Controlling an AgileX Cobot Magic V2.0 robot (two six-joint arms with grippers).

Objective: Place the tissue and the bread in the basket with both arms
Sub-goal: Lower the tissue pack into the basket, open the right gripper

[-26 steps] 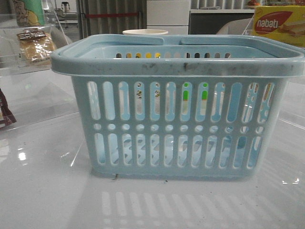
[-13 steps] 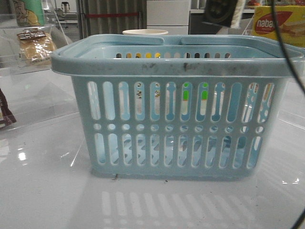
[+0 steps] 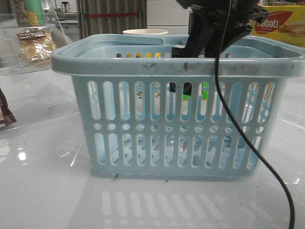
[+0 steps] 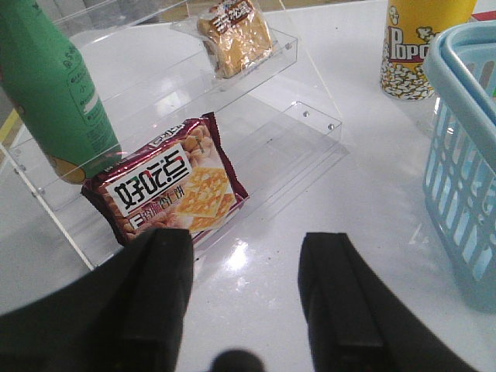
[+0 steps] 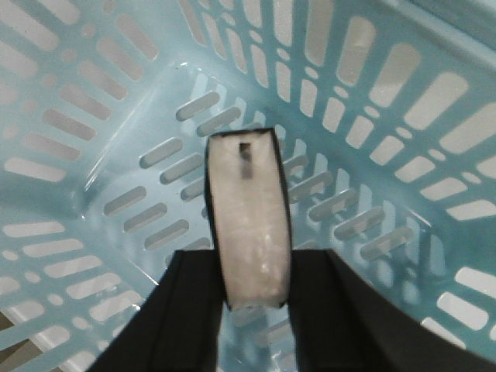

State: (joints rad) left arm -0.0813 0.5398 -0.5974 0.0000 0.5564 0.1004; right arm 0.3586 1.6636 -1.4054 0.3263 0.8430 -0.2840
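Inside the basket (image 5: 93, 155), above the floor: tissue (image 5: 246, 217) pinched edge-on between right gripper (image 5: 249, 298) fingers, risking bounce or tip-over if released high; left gripper (image 4: 246, 298) spread wide, empty, beside the shelf; bread (image 4: 234, 35) on the upper tier, awaiting pickup.

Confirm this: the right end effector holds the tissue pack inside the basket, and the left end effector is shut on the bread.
Wrong on the left end effector: the left wrist view shows it open and empty, the bread lying apart on the clear shelf. The right end effector does hold the tissue pack inside the basket.
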